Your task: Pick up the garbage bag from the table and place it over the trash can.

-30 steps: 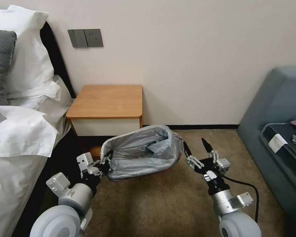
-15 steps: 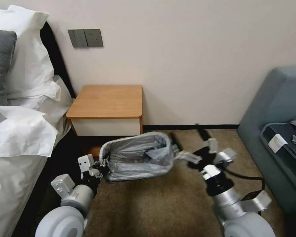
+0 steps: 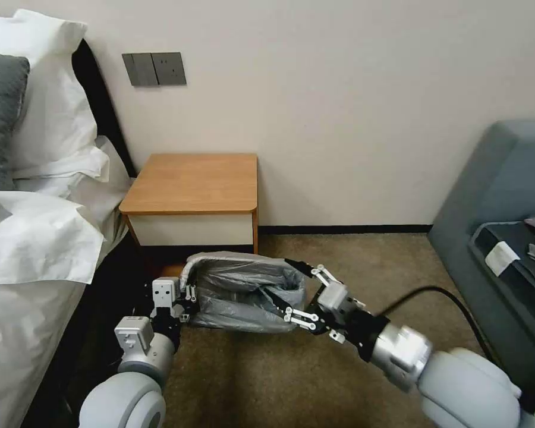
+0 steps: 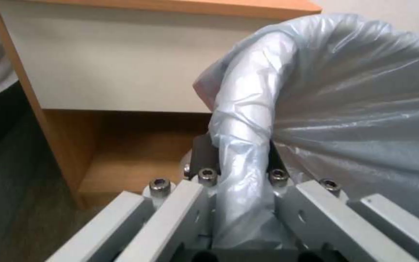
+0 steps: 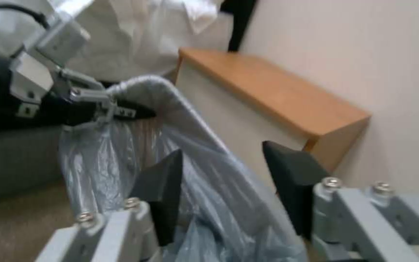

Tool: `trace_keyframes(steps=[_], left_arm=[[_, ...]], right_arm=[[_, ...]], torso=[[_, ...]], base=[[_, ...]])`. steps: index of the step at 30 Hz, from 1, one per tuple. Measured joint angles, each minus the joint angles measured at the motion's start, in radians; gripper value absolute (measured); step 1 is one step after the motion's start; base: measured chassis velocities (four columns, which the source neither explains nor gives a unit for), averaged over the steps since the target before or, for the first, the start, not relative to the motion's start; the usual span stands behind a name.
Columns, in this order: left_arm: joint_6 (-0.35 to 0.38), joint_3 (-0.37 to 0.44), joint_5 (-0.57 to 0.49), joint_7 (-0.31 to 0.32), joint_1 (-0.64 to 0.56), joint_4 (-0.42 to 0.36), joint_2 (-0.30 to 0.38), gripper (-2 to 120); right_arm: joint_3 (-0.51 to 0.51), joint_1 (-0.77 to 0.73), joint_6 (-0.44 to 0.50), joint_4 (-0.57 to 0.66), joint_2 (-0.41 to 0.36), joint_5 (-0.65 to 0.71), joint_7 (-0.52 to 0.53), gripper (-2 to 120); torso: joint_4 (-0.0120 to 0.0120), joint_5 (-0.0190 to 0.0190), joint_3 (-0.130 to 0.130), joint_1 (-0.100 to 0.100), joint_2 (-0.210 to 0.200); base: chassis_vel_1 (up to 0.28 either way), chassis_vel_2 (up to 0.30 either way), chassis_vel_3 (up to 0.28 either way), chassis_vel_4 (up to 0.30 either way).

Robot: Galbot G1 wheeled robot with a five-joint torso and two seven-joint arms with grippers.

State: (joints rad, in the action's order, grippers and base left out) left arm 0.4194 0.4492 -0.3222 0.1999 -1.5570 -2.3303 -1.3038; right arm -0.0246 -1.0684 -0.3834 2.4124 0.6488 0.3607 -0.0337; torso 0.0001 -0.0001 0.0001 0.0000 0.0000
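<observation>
The garbage bag [image 3: 244, 294] is pulled over the trash can [image 3: 191, 267], held off the carpet [image 3: 267, 380] just in front of the table [image 3: 193, 184]. Its left rim is pinched tight by the left gripper [image 3: 187, 297]. The right gripper [image 3: 291, 288] is spread apart around the right rim.

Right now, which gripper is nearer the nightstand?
Left. The left gripper is clamped on the bagged bin rim just in front of the nightstand; the right gripper is open, straddling the rim's far end.
</observation>
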Motion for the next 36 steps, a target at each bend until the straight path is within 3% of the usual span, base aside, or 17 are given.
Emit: trace_keyframes(steps=[3, 4, 6, 7, 12, 16, 25, 36], left_arm=[[-0.005, -0.007, 0.029, -0.007, 0.007, 0.017, -0.004, 2], [-0.005, -0.007, 0.029, -0.007, 0.007, 0.017, -0.004, 2], [-0.006, -0.012, 0.038, -0.010, 0.011, 0.023, -0.009, 2], [-0.006, -0.012, 0.038, -0.010, 0.011, 0.023, -0.009, 2], [-0.011, -0.015, 0.059, -0.012, 0.005, 0.025, -0.020, 2], [-0.014, -0.018, 0.071, -0.013, 0.002, 0.026, -0.027, 2], [-0.014, -0.015, 0.074, -0.018, -0.003, 0.012, -0.028, 2], [-0.018, -0.028, 0.116, -0.021, -0.022, 0.000, -0.041, 2]], right_arm=[[-0.148, 0.131, -0.075, -0.062, 0.019, 0.041, 0.015, 28], [-0.148, 0.131, -0.075, -0.062, 0.019, 0.041, 0.015, 28], [-0.247, 0.222, -0.106, -0.124, 0.041, 0.061, 0.025, 17], [-0.247, 0.222, -0.106, -0.124, 0.041, 0.061, 0.025, 17], [-0.433, 0.416, -0.140, -0.262, 0.098, 0.084, 0.037, 0], [-0.573, 0.532, -0.163, -0.362, 0.153, 0.106, 0.047, 0], [-0.731, 0.699, -0.173, -0.505, 0.243, 0.108, 0.043, 0], [-0.830, 0.793, -0.161, -0.644, 0.309, 0.054, 0.011, 0]], torso=[[-0.0001, 0.0000, 0.000, 0.000, 0.000], [-0.0001, 0.0000, 0.000, 0.000, 0.000], [-0.0004, 0.0002, 0.000, 0.000, 0.000], [-0.0004, 0.0002, 0.000, 0.000, 0.000], [0.0000, -0.0003, 0.000, 0.000, 0.000], [-0.0001, -0.0002, 0.000, 0.000, 0.000], [0.0001, -0.0002, 0.000, 0.000, 0.000], [-0.0001, -0.0002, 0.000, 0.000, 0.000]], base=[[0.000, 0.000, 0.000, 0.000], [0.000, 0.000, 0.000, 0.000], [0.000, 0.000, 0.000, 0.000], [0.000, 0.000, 0.000, 0.000], [0.000, 0.000, 0.000, 0.000], [0.000, 0.000, 0.000, 0.000], [0.000, 0.000, 0.000, 0.000], [0.000, 0.000, 0.000, 0.000]])
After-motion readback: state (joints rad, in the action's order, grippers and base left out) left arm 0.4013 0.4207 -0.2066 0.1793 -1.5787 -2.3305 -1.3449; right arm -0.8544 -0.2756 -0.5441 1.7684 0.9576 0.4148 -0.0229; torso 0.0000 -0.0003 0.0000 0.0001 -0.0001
